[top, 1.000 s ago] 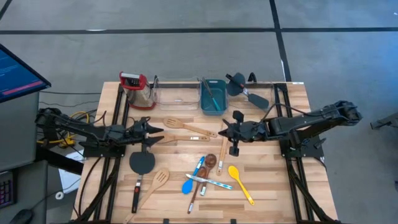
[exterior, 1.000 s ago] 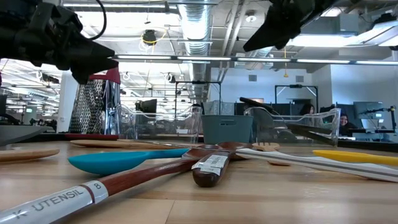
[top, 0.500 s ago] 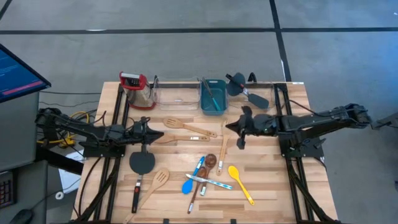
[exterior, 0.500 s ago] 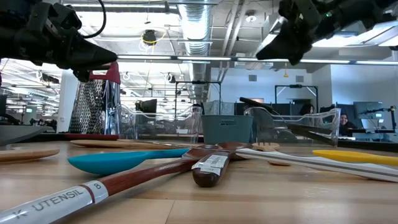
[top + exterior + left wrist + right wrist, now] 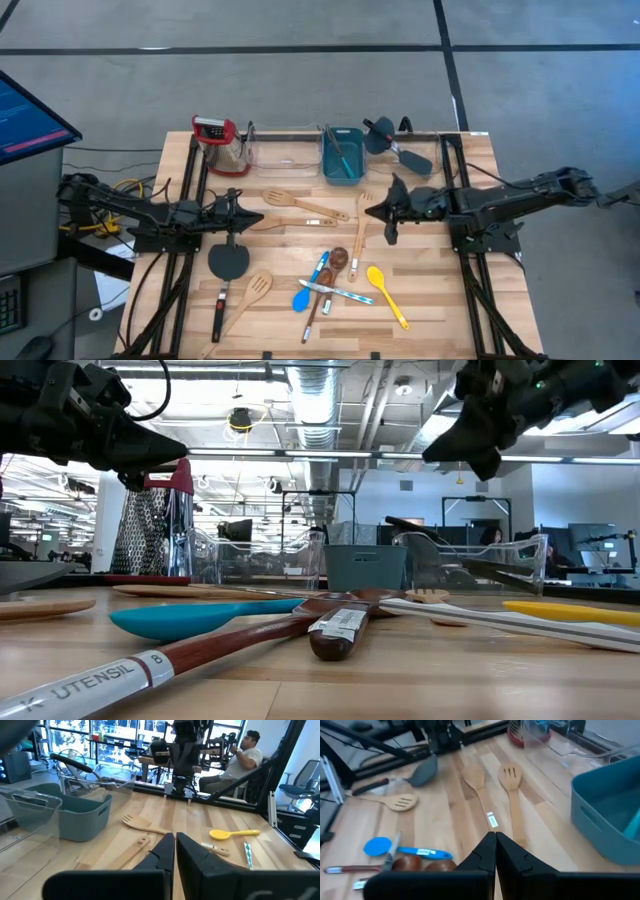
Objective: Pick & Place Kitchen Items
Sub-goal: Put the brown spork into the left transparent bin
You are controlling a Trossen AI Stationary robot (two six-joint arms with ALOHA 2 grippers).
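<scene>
- The table (image 5: 430, 300) was pale striped wood.
- The tub (image 5: 342, 155) at the far edge was teal.
- The grater (image 5: 213, 131) at the far left corner had a red top.
- The yellow spoon (image 5: 386, 294) lay toward the near edge.
- The blue spoon (image 5: 303, 294) lay beside it.
- The black spatula (image 5: 227, 264) lay near the left edge.
- The wooden spoons (image 5: 305, 206) were pale tan.
- Both arms were dark.
</scene>
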